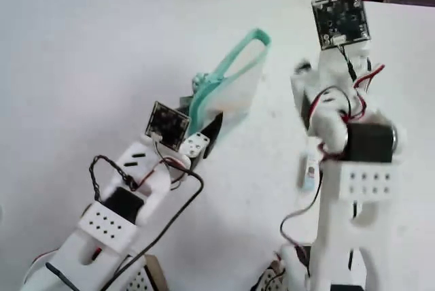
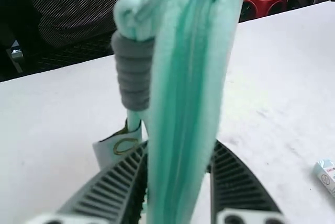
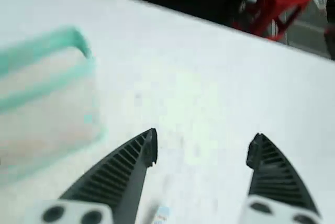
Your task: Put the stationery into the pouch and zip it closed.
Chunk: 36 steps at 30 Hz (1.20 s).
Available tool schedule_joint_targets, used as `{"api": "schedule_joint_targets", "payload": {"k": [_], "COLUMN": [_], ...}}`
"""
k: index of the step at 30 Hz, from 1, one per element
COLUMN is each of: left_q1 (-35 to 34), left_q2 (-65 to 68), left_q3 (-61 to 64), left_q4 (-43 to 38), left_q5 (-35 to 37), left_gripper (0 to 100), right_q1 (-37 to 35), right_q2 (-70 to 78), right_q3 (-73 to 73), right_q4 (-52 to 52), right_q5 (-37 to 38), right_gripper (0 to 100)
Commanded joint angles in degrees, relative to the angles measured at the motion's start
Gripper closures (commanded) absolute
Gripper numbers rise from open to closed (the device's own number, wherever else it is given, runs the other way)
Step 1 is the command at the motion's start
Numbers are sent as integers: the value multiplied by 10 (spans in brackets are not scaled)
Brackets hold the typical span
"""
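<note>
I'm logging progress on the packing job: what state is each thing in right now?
Translucent pouch with teal zip: unzipped, mouth open, gripped at one end.
Mint cord pull with grey wrapping: hanging beside the zip.
Small white stationery piece: lying on the white table, outside the pouch.
Left hand: shut on the pouch.
Right hand: open, holding nothing.

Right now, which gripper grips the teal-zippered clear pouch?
The left gripper, shut on the teal-zippered clear pouch; the right gripper is open above the white table.

Small boxed item (image 2: 325, 176), perhaps eraser, cut off.
</note>
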State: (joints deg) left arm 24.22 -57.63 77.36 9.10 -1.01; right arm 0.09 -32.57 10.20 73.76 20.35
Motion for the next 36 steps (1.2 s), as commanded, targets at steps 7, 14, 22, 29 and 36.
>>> {"api": "schedule_joint_targets", "payload": {"k": [7, 14, 22, 29, 36], "left_q1": [-4, 0, -2, 0, 1], "left_q2": [2, 2, 2, 2, 2], "left_q3": [-4, 11, 8, 7, 8], "left_q4": [1, 1, 1, 1, 4], "left_q5": [4, 4, 4, 5, 8], "left_gripper": [831, 831, 831, 834, 835], "right_q1": [65, 94, 38, 40, 41], "right_q2": [102, 154, 166, 167, 190], "right_q3": [157, 287, 346, 384, 388], "right_q4": [16, -132, -180, -240, -259], "right_q5": [55, 14, -76, -74, -74], "right_gripper": [729, 769, 768, 768, 769]}}
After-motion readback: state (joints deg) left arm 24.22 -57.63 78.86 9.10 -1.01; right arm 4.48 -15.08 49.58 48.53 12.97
